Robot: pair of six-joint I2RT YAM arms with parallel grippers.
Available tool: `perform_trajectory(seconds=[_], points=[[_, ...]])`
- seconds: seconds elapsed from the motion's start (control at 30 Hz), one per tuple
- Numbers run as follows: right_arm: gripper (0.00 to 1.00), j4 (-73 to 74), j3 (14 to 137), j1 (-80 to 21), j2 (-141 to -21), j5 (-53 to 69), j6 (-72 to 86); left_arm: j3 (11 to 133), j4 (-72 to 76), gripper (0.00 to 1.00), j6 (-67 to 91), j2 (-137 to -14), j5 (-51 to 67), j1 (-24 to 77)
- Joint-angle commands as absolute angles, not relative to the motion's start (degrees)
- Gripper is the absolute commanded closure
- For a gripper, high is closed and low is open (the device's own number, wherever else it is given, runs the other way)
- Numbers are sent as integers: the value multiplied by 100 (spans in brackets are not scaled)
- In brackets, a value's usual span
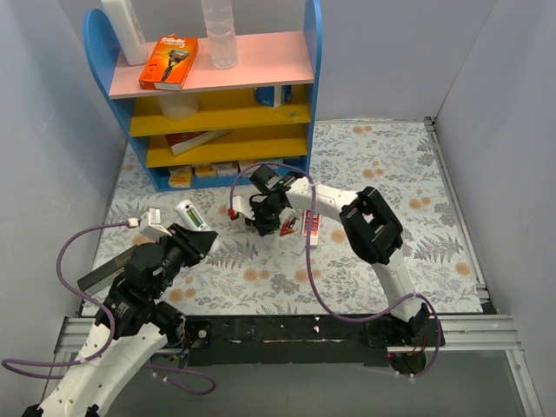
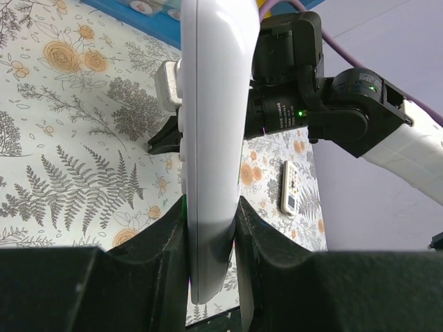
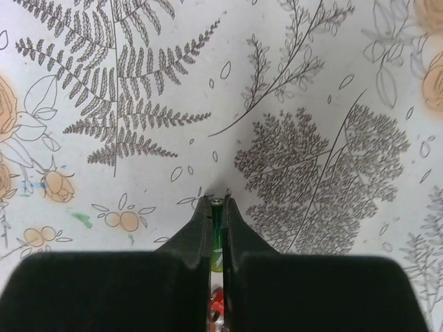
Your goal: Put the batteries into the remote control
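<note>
Remote: slim white remote (image 2: 211, 138) stands on edge in the left gripper (image 2: 211, 228), filling the centre of the left wrist view; in the top view it sits left of centre, its pale display end (image 1: 193, 215) pointing toward the upper left.
Left gripper: clamped narrow on the remote's lower end, one finger (image 2: 166, 242) on each side, the body upright between them.
Right gripper: (image 3: 217, 207) closed tight on a green battery (image 3: 217, 225), low at the centre of the right wrist view, its tip showing just past the fingertips, close over the floral mat (image 3: 311, 104).
Other battery: a red scrap (image 3: 216, 301) shows at the bottom centre, behind the fingers; whether it touches the green one cannot be told.
Step in hand: probably picking the battery off the mat, the loading itself not yet begun.
Risk, slip: the battery is thin and round and held only near its end, so it could twist or squirt out on lifting.
Risk, compartment: whether the remote's back is open cannot be told; a closed cover would block insertion.
Risk, collision: the arms work close together mid-frame in the top view, so a careless approach could knock the remote askew.
Bystander: a small white item with red print lies on the mat at right of the left wrist view and is not the target.
</note>
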State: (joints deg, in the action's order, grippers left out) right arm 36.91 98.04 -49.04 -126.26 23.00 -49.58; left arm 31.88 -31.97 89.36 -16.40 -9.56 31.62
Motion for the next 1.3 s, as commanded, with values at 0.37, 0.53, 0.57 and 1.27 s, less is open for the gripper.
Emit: perform_trajectory(seconds=[0.37, 0.53, 0.57, 1.27], points=[[94, 3155, 7877, -4904, -11321, 863, -732, 2796, -2479, 100, 9026, -1573, -756, 3138], [83, 3067, 7409, -4974, -10952, 414, -44, 2602, -2154, 100, 8991, -1670, -607, 3129], [82, 3128, 7383, -5027, -10934, 248, -79, 2575, -2049, 100, 8991, -1705, -589, 3138], [72, 4017, 7743, -5440, -11083, -545, -255, 2347, -1767, 100, 8965, -1749, -360, 3138]])
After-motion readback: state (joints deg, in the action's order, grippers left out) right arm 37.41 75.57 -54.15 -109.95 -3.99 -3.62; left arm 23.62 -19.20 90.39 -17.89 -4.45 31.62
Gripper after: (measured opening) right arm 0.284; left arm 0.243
